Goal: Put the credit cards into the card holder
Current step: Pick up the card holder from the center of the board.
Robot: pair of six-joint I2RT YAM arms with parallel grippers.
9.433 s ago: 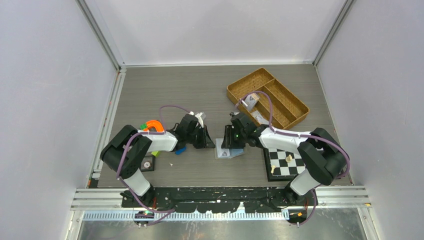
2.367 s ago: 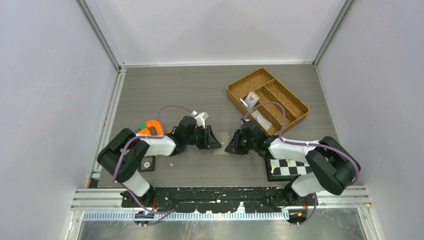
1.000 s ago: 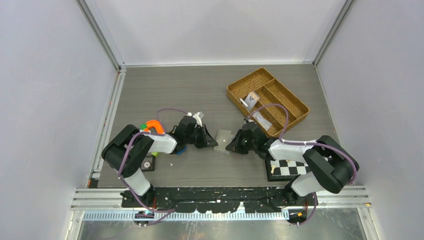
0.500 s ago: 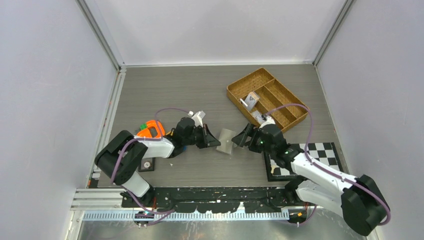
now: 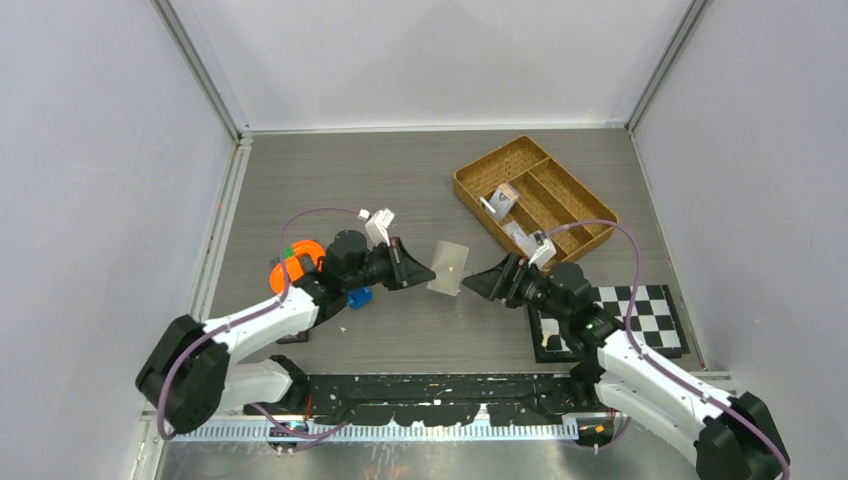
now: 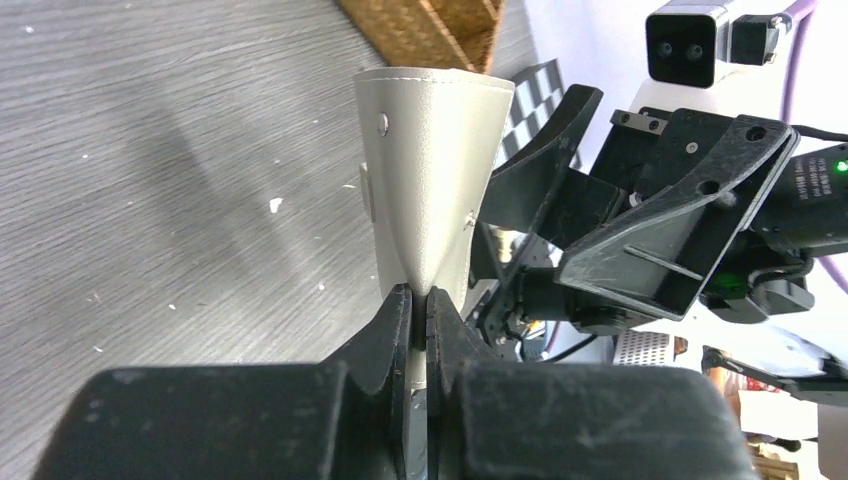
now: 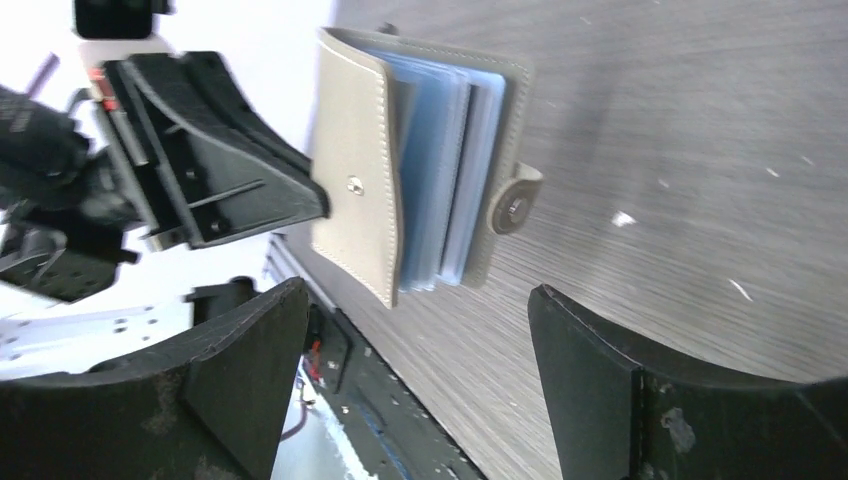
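Observation:
The card holder (image 5: 447, 268) is grey with light blue leaves inside and hangs in the air, partly open. My left gripper (image 5: 424, 272) is shut on its folded edge, as the left wrist view shows (image 6: 420, 308), with the holder (image 6: 430, 180) standing out beyond the fingers. My right gripper (image 5: 490, 283) is open and empty, just right of the holder and apart from it. The right wrist view shows the holder (image 7: 365, 170), its snap tab (image 7: 514, 206) undone, ahead of the right gripper (image 7: 418, 296). I see no loose credit card on the table.
A wicker basket (image 5: 575, 200) at the back right holds two small pale items (image 5: 503, 199), too small to identify. A chessboard (image 5: 645, 312) lies under the right arm. An orange tape measure (image 5: 293, 267) and a blue object (image 5: 358, 297) sit by the left arm.
The left arm has risen and carried the holder up off the table. The right gripper has drawn back to the right, away from the holder, and the right arm has stretched forward.

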